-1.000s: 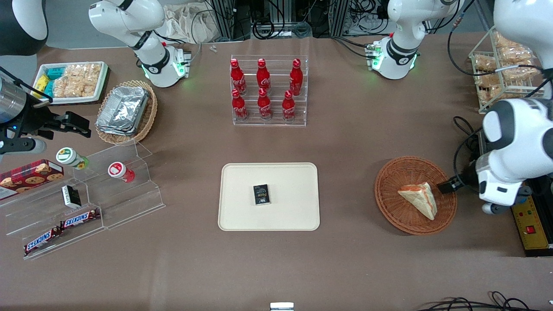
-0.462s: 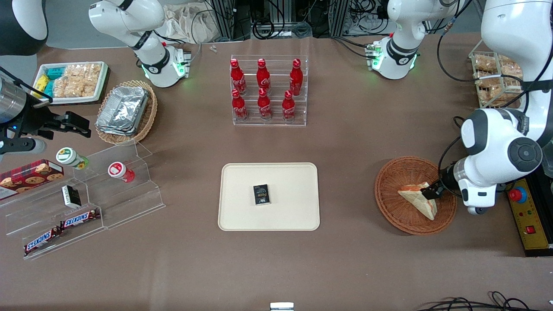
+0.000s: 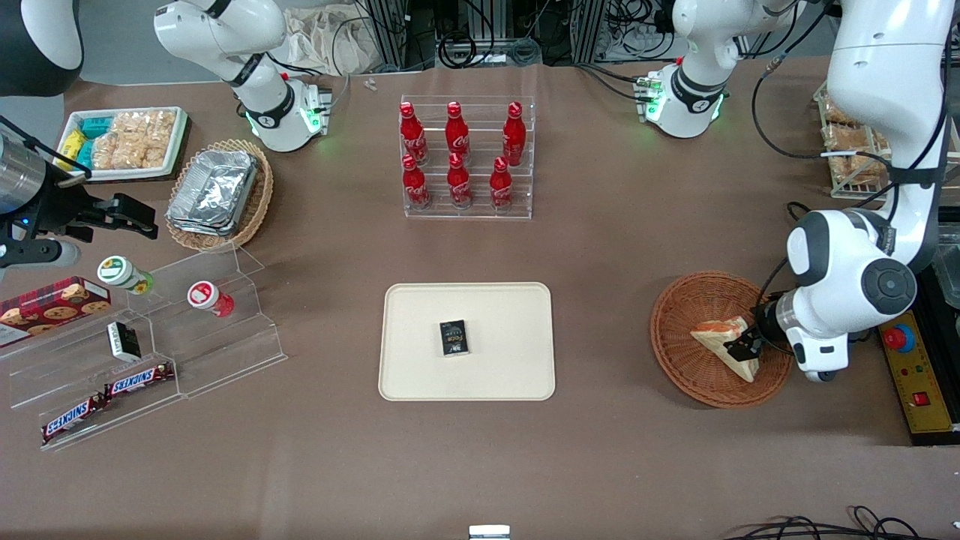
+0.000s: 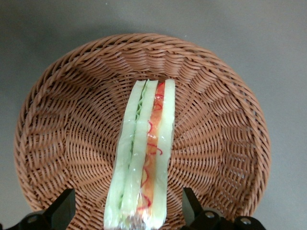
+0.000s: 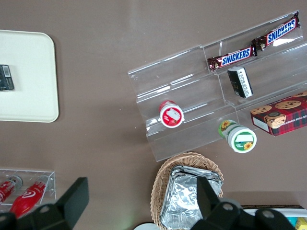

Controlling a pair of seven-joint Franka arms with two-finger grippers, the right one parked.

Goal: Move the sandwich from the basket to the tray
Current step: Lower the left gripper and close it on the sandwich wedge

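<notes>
The sandwich [image 3: 724, 341] is a clear-wrapped white-bread wedge with orange-red and green filling. It lies in the round reddish-brown wicker basket [image 3: 679, 330] toward the working arm's end of the table. In the left wrist view the sandwich [image 4: 144, 153] stands on edge in the basket [image 4: 67, 124]. My left gripper [image 3: 745, 346] is low over the sandwich's thick end. It is open, with one finger on each side of the wedge [image 4: 127, 218], clear of the bread. The cream-beige tray [image 3: 420, 315] lies mid-table.
A small black packet [image 3: 453, 337] lies on the tray. An acrylic rack of red cola bottles [image 3: 465, 157] stands farther from the front camera. A yellow control box [image 3: 919, 390] sits beside the basket. Snack shelves [image 3: 142, 352] and an oval basket of foil containers [image 3: 217, 191] lie toward the parked arm's end.
My left gripper has moved from the basket's rim in over the sandwich and come down so that its fingers straddle the thick end. The sandwich has not moved.
</notes>
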